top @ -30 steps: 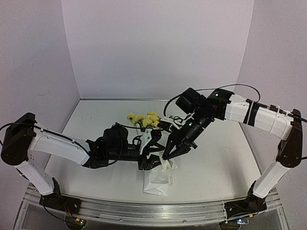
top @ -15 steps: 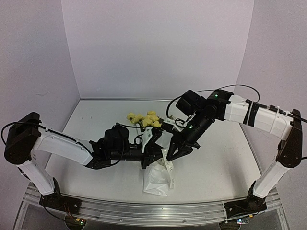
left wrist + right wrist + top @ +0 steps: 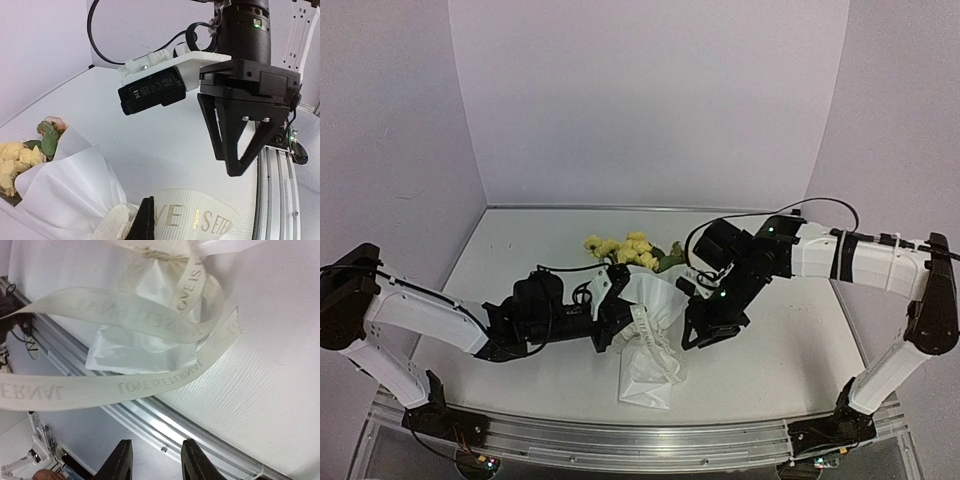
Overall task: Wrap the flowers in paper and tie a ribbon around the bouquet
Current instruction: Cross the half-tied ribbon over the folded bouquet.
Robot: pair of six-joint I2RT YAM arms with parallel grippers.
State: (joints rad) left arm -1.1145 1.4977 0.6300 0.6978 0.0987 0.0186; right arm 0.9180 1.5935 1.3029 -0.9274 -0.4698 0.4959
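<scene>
The bouquet lies mid-table, its yellow flowers (image 3: 616, 248) poking out of a white paper (image 3: 647, 375) cone. The cream ribbon (image 3: 653, 338), printed with gold letters, is tied at the cone's waist and loops loosely. My left gripper (image 3: 623, 318) sits just left of the waist, shut on the ribbon (image 3: 200, 216) with its black fingertips (image 3: 145, 220) pressed together. My right gripper (image 3: 703, 328) hovers to the right of the cone, and its open fingers (image 3: 120, 460) hold nothing. Ribbon (image 3: 125, 315) loops and paper (image 3: 135, 352) lie ahead of it.
The aluminium rail (image 3: 640, 440) runs along the table's near edge, close below the cone's tail. The right arm's black wrist camera (image 3: 152, 92) hangs close in front of the left gripper. White walls enclose the table at the back and sides.
My left gripper has shut on the ribbon and pulled back left. My right gripper has opened, let the ribbon go and drawn off to the right. The paper cone now shows between them.
</scene>
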